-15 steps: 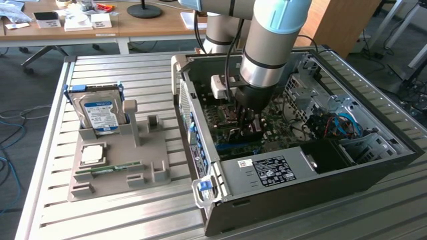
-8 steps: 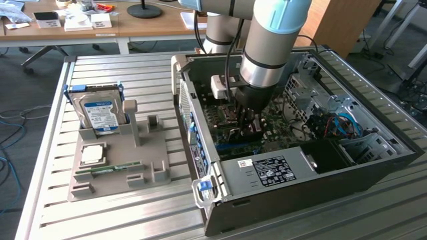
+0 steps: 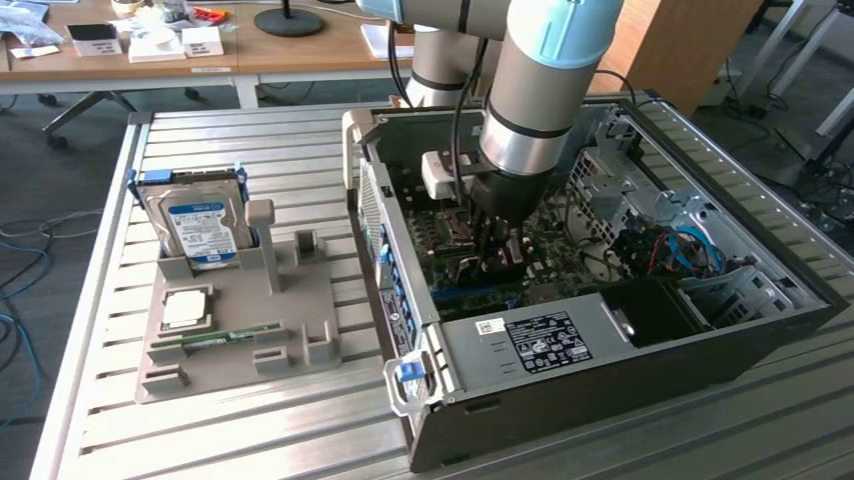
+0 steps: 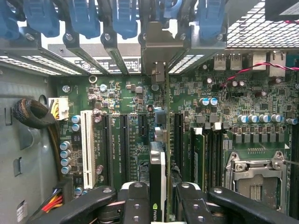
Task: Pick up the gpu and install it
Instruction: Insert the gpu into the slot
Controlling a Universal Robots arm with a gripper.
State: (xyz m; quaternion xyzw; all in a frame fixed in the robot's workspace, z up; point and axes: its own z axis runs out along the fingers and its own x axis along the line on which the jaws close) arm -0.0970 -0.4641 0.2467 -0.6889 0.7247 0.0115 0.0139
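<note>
One black two-finger tool (image 4: 158,205) pinches the thin dark gpu card with silvery metal edge (image 4: 158,177), held edge-on inside the open black computer case (image 3: 747,330), directly over the green motherboard (image 4: 126,100), between its black expansion slots (image 4: 122,140).

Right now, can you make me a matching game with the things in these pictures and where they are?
Things:
1. thin dark gpu card with silvery edge
2. silver hard drive with blue-white label
3. narrow green memory stick
4. black robot gripper

Places:
A. standing on its long edge in the grey holder tray
B. standing upright in the tray's slot
C. clamped on the card, inside the open computer case
D. held edge-on over the green motherboard slots

Pairs: 1-D, 2-B, 3-A, 4-C
</note>
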